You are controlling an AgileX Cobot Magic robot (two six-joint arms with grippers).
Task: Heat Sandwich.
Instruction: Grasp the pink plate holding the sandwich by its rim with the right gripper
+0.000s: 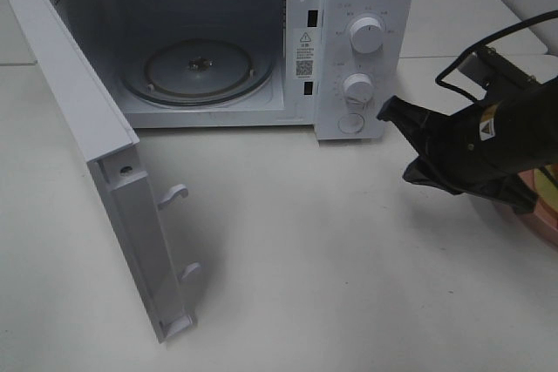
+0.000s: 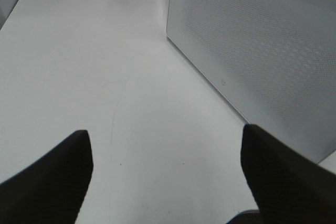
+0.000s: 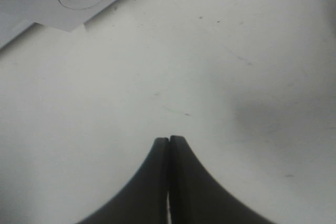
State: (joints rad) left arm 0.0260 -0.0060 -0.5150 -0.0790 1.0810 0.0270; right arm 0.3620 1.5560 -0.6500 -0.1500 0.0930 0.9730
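The microwave (image 1: pixel 357 6) is seen with its door (image 1: pixel 78 111) swung wide and the glass turntable (image 1: pixel 196 67) bare, so opening may be judged done, while loading, closing and setting the dials are left. The sandwich (image 1: pixel 547 182) is glimpsed on its pink plate (image 1: pixel 542 219) at the desk's (image 1: pixel 305 259) right edge, largely hidden under the right arm. The right gripper (image 3: pixel 169 140) is held with jaws clenched on nothing; the left gripper (image 2: pixel 166 132) is kept with jaws released and empty.
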